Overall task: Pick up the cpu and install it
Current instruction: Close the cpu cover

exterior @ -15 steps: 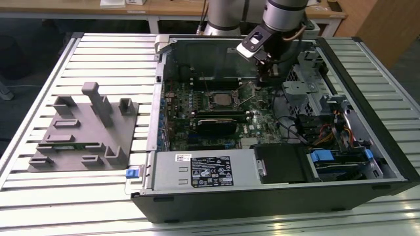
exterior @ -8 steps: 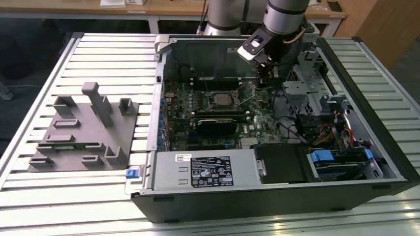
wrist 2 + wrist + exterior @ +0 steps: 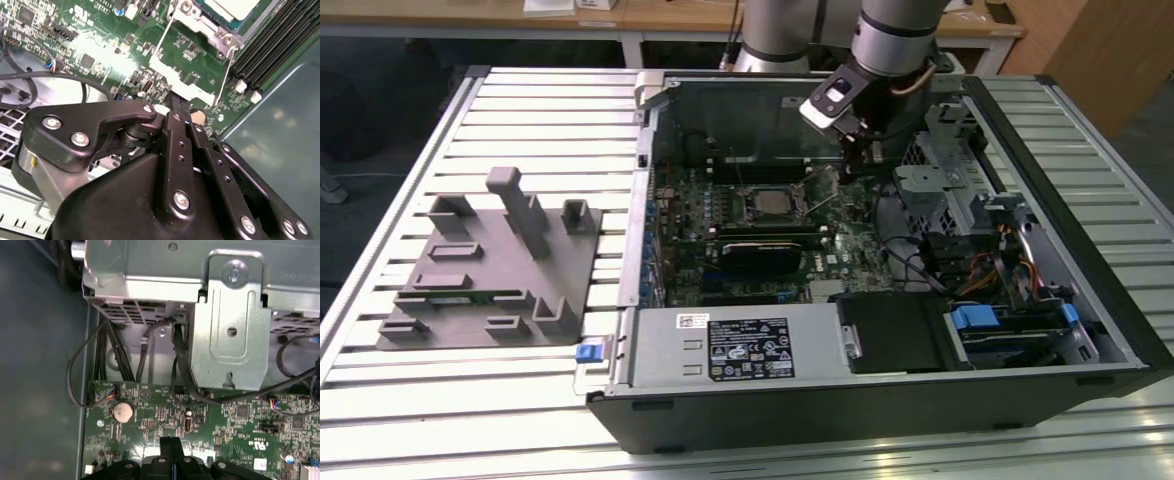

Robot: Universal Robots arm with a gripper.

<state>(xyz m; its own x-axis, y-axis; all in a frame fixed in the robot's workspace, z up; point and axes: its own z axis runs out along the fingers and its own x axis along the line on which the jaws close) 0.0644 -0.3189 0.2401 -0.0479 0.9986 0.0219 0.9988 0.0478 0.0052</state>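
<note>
The cpu [image 3: 769,205] is a flat silvery-white square lying in its socket on the green motherboard [image 3: 854,235] inside the open computer case. In the second wrist view the cpu [image 3: 235,7] sits inside the metal socket frame, with thin wire levers running beside it. My gripper [image 3: 865,160] hangs over the board toward the exterior view's right of the socket, a short way from the cpu. Its black fingers [image 3: 172,130] are pressed together with nothing between them, and my gripper [image 3: 172,444] appears just above the board in the first wrist view too.
A grey moulded fixture [image 3: 494,265] lies on the slatted table at the exterior view's left. Inside the case are a black heatsink [image 3: 767,255], a power supply [image 3: 734,345], a metal drive cage [image 3: 230,330] with black cables, and a coin battery [image 3: 123,412].
</note>
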